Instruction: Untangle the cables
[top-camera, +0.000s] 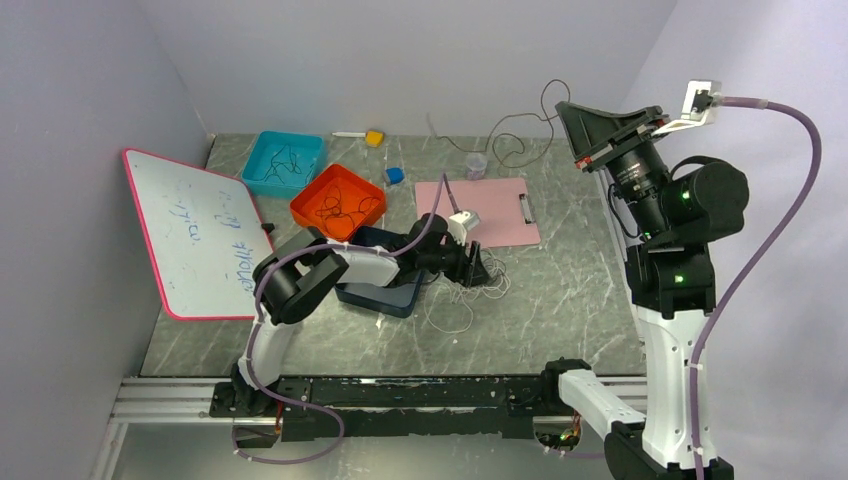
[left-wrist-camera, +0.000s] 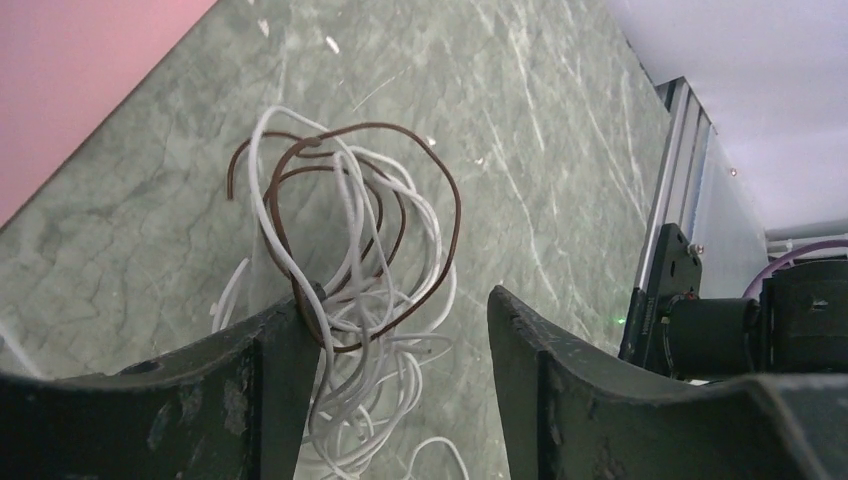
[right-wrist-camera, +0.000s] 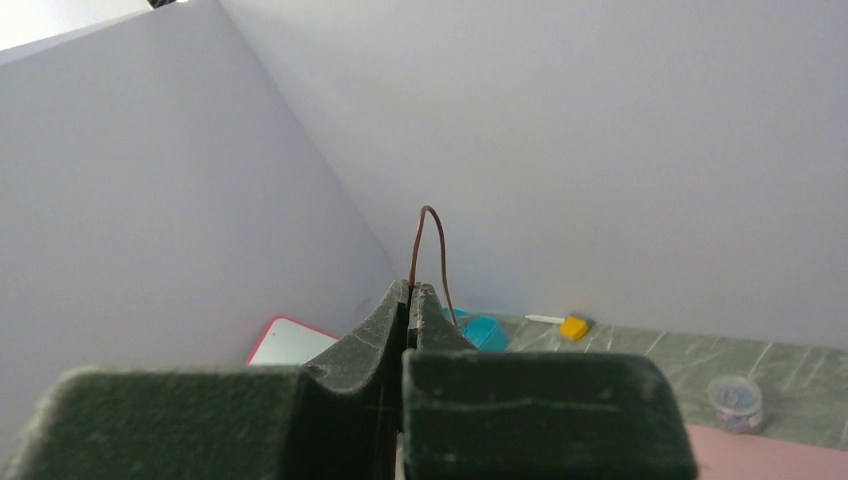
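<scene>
A tangle of white and brown cables (left-wrist-camera: 350, 250) lies on the grey-green marble table, seen in the top view as the tangle (top-camera: 487, 285) just below the pink clipboard. My left gripper (left-wrist-camera: 400, 305) is down over it and open. White strands run between the fingers, and a brown loop hangs over the left fingertip (left-wrist-camera: 285, 330). My right gripper (right-wrist-camera: 411, 290) is raised high at the back right, where the top view shows the same right gripper (top-camera: 562, 108). It is shut on a thin brown cable (right-wrist-camera: 430, 235), and that brown cable (top-camera: 497, 130) hangs in loose loops toward the table.
A teal tray (top-camera: 262, 150) and an orange tray (top-camera: 310, 205) each hold dark cables. A dark blue tray (top-camera: 385, 295) sits under the left arm. The whiteboard (top-camera: 195, 230) leans at left. At the back are the pink clipboard (top-camera: 500, 215), a small clear cup (top-camera: 476, 165), a blue block (top-camera: 395, 176) and a yellow block (top-camera: 375, 138).
</scene>
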